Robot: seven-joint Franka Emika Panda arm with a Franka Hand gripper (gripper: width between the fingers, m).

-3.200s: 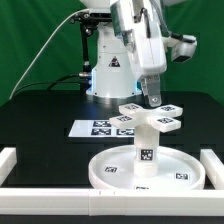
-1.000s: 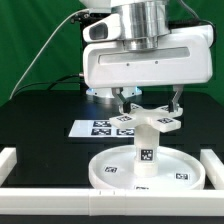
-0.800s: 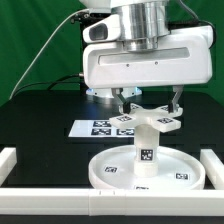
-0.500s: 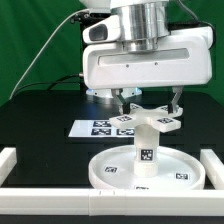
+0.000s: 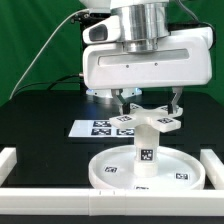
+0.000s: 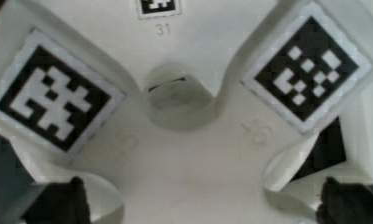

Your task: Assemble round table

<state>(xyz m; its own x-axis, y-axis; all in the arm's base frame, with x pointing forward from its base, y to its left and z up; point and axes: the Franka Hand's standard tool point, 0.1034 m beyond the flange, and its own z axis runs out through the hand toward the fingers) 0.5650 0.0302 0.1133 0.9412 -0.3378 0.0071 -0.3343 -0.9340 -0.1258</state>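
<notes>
Your gripper (image 5: 148,100) stands spread wide, holding nothing, over the cross-shaped base (image 5: 148,121) sitting atop the leg (image 5: 144,152) on the round disc (image 5: 186,167); centre before you close or twist

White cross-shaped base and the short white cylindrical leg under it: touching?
Touching. The exterior view shows the white cross-shaped base sitting directly on top of the short white cylindrical leg, with no gap between them.

White cross-shaped base (image 5: 148,120), black-and-white tags (image 6: 307,68)
</notes>
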